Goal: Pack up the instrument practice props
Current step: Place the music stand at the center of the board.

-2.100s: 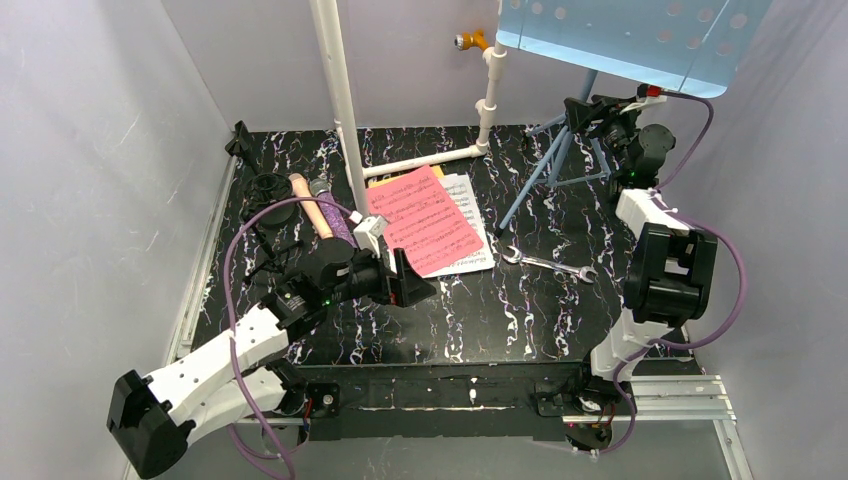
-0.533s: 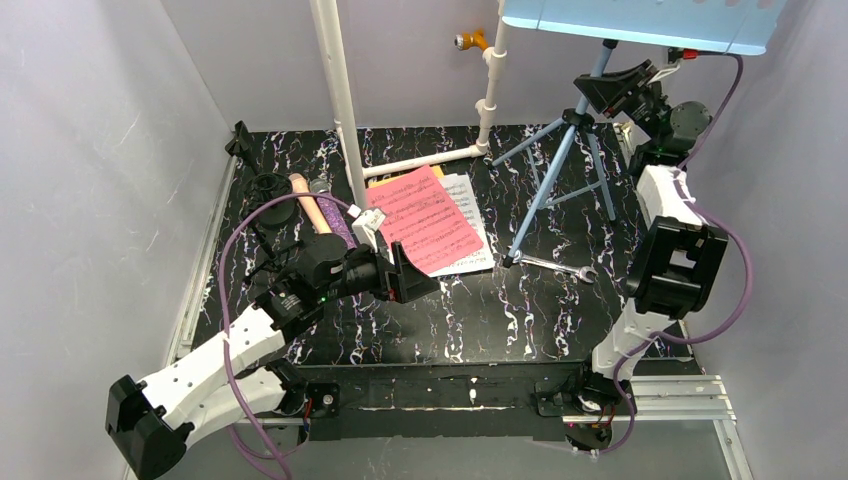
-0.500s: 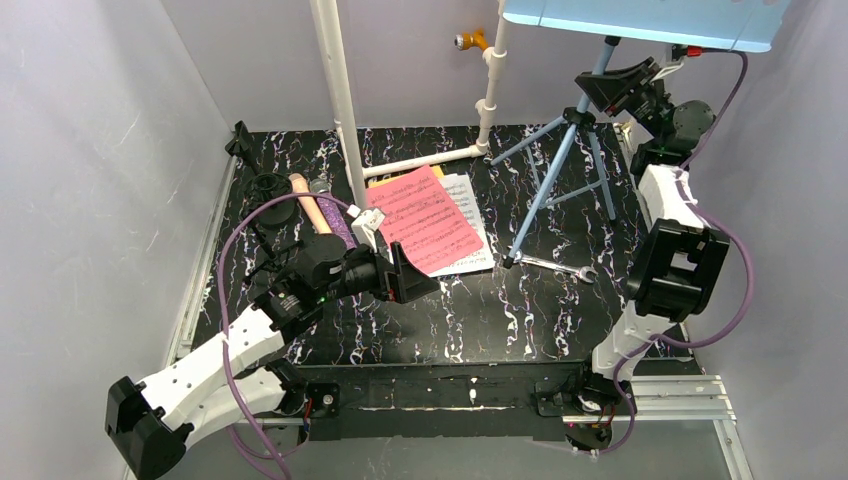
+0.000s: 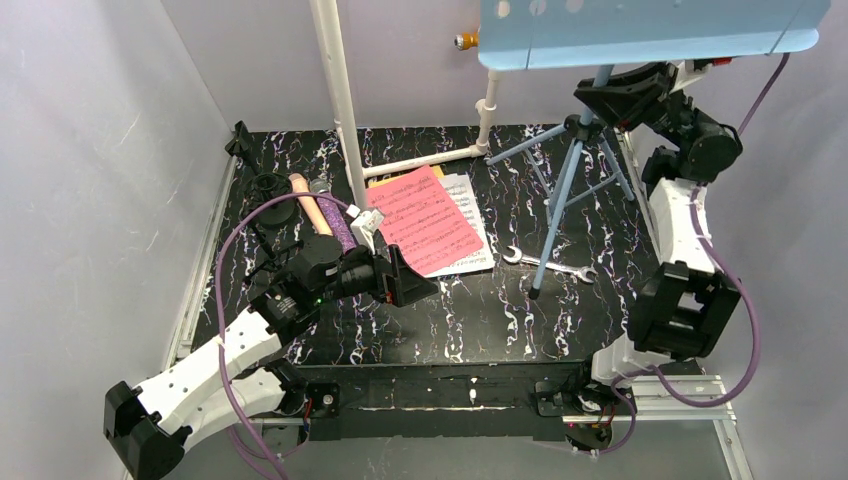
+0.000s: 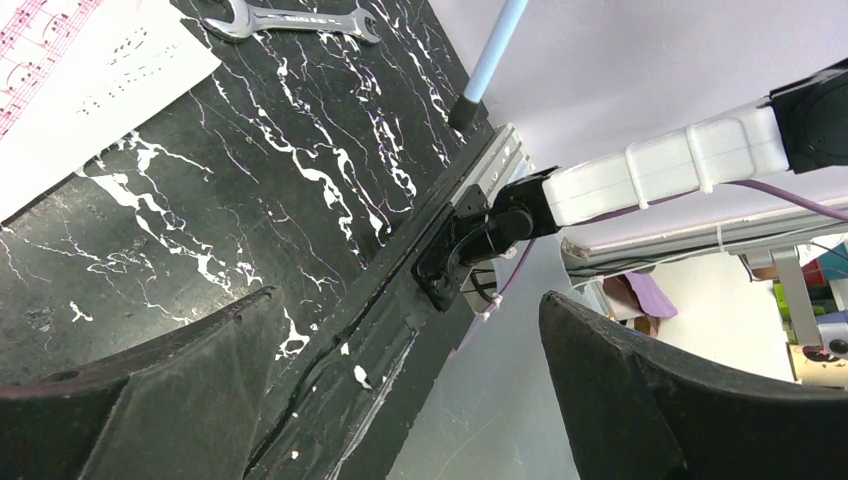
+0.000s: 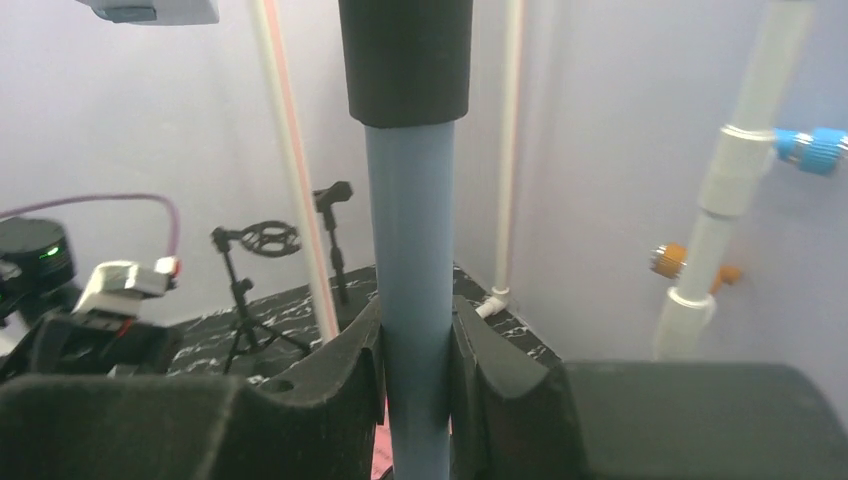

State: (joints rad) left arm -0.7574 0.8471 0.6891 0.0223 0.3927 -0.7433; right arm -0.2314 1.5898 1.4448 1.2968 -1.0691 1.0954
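Gripping the light-blue music rack by its pole in my right gripper over the table's far right corner, so its top-heavy tray cannot tip, I hold my left gripper wide open beside the sheet-music pages.

Top view overhead, wrist views close, left shares wrench

The sheet-music pages lie in the middle of the surface, just behind the left claw. Left of them two microphones lie side by side, with the mic tripod farther left. The wrench lies right of the pages. At the back right, the music rack has its pole clamped in the right claw, and one leg tip sits just in front of the wrench.
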